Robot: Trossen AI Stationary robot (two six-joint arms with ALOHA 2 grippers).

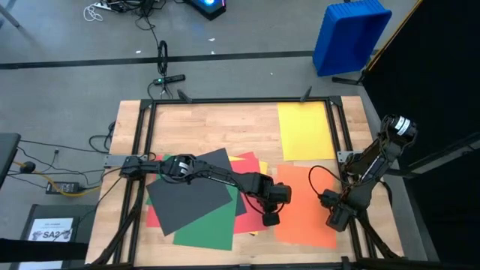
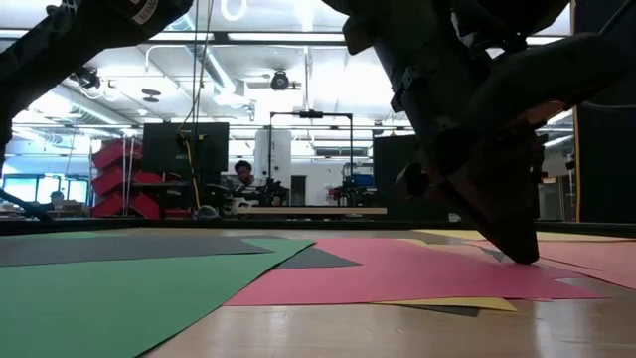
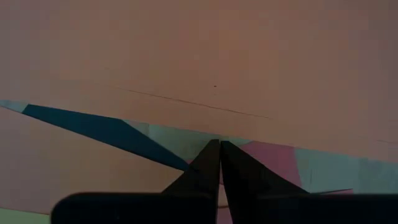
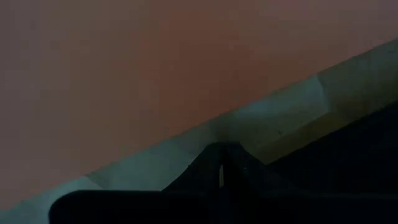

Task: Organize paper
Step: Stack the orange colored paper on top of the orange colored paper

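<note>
- Table [image 1: 217, 124]: pale wood top in a dark frame, seen from above.
- Paper lies in two groups. A loose overlapping pile sits on the left-centre of the table: dark grey sheet [image 1: 191, 191] on top, green sheet [image 1: 206, 234] under it toward the near edge, red sheet [image 1: 247, 196] showing at the right side of the pile, a strip of yellow peeking between.
- Orange sheet [image 1: 304, 202] lies flat just right of the pile, near the front-right of the table.
- Yellow sheet [image 1: 306, 131] lies alone at the far right, square to the frame, apart from the pile and just beyond the orange sheet.
- Left gripper [image 1: 270, 218]: arm reaches across the pile from the left; fingers pressed together, tips down at the seam where the red sheet meets the orange. Nothing held between them. The left wrist view shows the closed fingertips [image 3: 211, 163] over paper edges.
- Right gripper [image 1: 336, 219]: at the right edge of the orange sheet, near the front-right frame rail. Fingers closed, holding nothing; the right wrist view shows fingertips [image 4: 214, 162] meeting at the sheet's border.
- Low view: green, dark grey and red sheets lie flat on the wood; a dark gripper [image 2: 512, 234] touches down at the right.
- Blue bin [image 1: 351, 36] stands on the floor beyond the far-right corner.
- White "SA2" sheet [image 1: 56, 229] lies off the table at left.
</note>
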